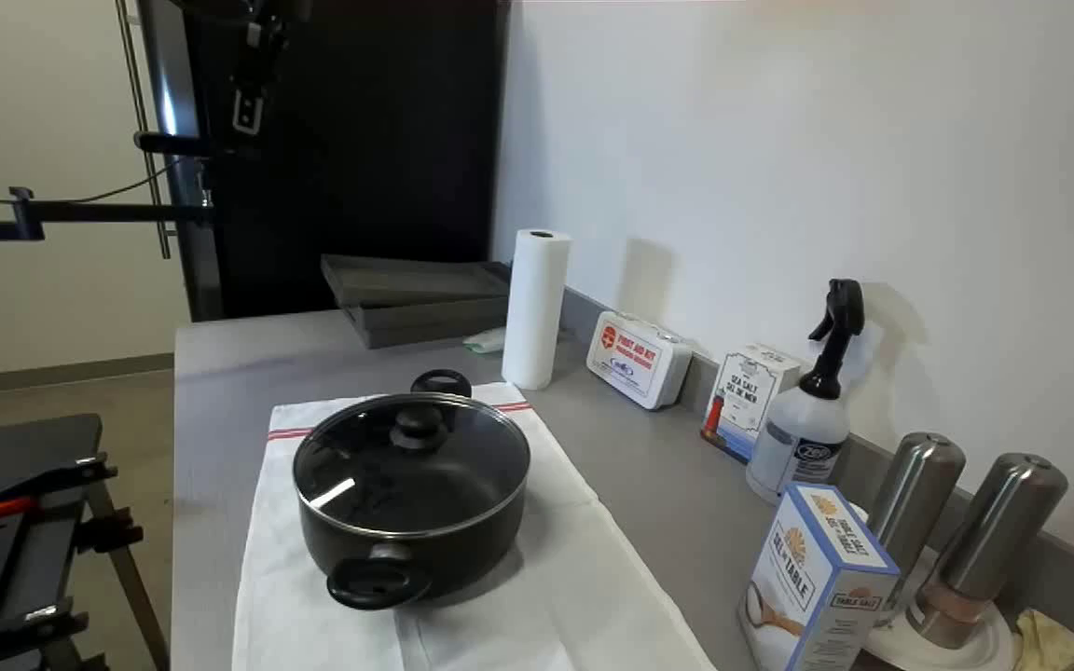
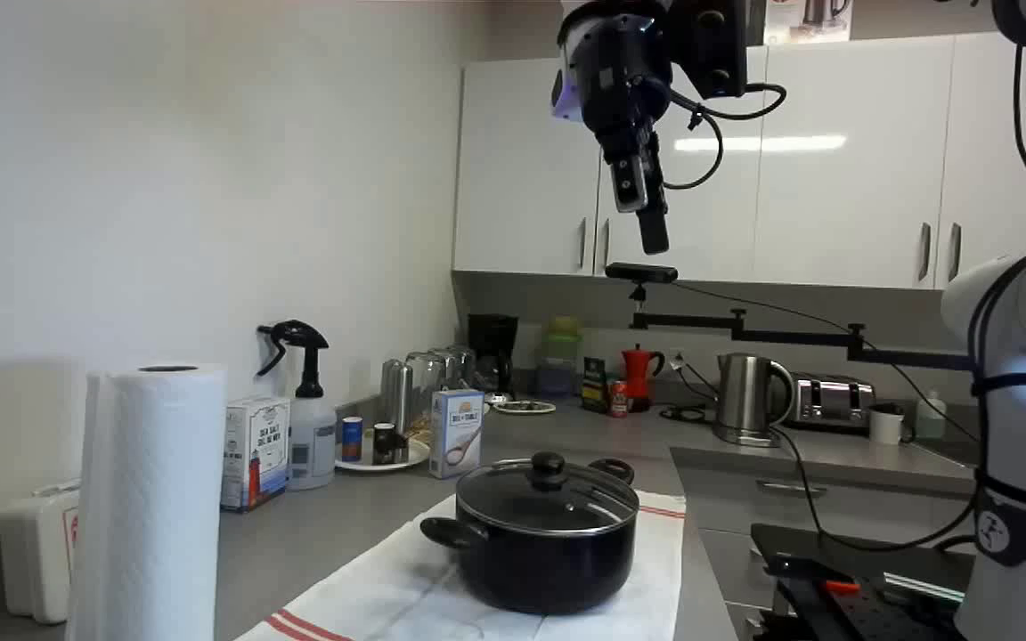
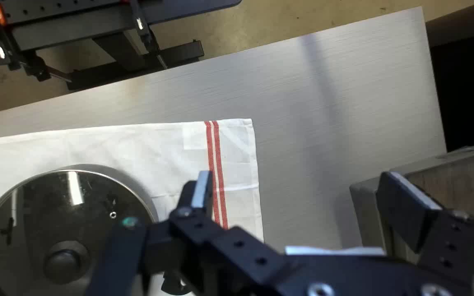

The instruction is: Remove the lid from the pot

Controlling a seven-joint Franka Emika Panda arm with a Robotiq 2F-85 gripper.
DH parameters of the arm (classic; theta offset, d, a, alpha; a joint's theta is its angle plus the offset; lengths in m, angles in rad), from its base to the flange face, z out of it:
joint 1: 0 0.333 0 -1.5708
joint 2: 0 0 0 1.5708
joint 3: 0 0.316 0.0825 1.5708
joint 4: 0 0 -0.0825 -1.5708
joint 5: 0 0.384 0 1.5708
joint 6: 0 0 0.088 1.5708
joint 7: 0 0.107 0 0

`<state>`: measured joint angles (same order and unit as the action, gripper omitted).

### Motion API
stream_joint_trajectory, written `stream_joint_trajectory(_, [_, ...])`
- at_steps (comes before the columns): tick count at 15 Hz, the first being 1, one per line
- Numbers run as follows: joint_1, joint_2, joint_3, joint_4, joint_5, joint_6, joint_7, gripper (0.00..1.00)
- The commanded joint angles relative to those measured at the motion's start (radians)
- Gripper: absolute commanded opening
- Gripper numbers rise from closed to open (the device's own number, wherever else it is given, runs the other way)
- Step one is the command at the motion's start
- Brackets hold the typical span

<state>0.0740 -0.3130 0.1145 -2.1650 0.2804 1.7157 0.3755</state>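
Lid (image 1: 411,477) is on the pot (image 1: 462,550), lying flat, edge to edge: round see-through glass, thin metal rim, black centre knob (image 1: 419,419), small metal ring (image 3: 112,214) set in the glass, white glare streak near the edge. Pot is black, wide, low, two short black side handles (image 2: 455,532); upright on a white towel (image 1: 574,568) with red stripes, on the grey desk (image 1: 229,359). Hand (image 3: 303,193) is up above, well apart from the lid, fingers (image 3: 202,191) spread wide. In an exterior view it's cut by the top edge and blends into a black panel (image 1: 360,168), hard to read. Wrist view: bottom of lid cut off, blurred hand parts over its lower right, one handle mostly behind the hand, other cut at the left edge. Pot inside too dim through glass, can't tell contents.
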Motion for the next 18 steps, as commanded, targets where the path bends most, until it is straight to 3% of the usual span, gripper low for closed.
stream_joint_trajectory(1, [-0.006, 0.0, 0.005, 0.002, 0.001, -0.002, -0.001, 1.0])
stream_joint_trajectory(11, [-0.016, 0.01, 0.001, -0.003, -0.01, 0.013, 0.003, 1.0])
stream_joint_trajectory(18, [-0.079, 0.068, -0.027, -0.066, -0.057, 0.14, 0.041, 1.0])
